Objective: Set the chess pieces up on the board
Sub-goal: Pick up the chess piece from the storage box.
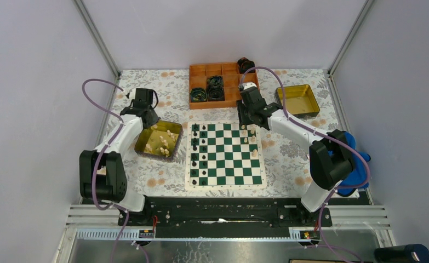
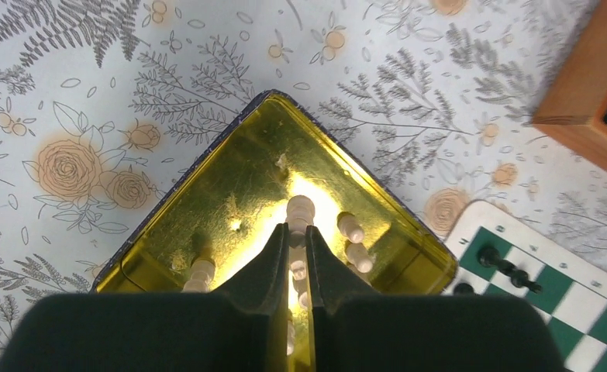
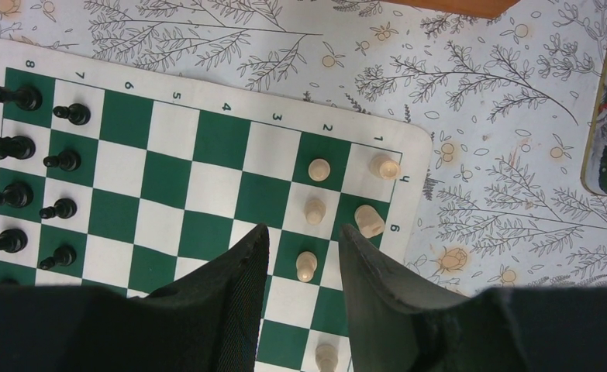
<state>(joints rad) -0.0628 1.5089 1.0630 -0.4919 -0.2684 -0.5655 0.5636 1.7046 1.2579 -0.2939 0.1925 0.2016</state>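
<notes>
The green and white board [image 1: 228, 164] lies mid-table. Black pieces [image 1: 202, 149] fill its two left columns. Several cream-white pieces [image 3: 315, 169] stand at its far right end. My right gripper [image 3: 304, 230] is open and empty, well above the board [image 3: 207, 170], with nothing between its fingers. In the top view it [image 1: 250, 125] is at the board's far right corner. My left gripper [image 2: 297, 229] is shut on a cream-white piece [image 2: 300, 209] above the yellow-lined tin [image 2: 238, 178], over several loose white pieces [image 2: 352, 229]. In the top view it [image 1: 149, 121] is over that tin [image 1: 158, 154].
An orange compartment tray [image 1: 201, 71] holding black coiled rolls stands behind the board. A second yellow-lined tin [image 1: 298, 100] sits at the back right. A blue object [image 1: 361, 164] lies beside the right arm. The board's corner [image 2: 587, 310] is just right of the left tin.
</notes>
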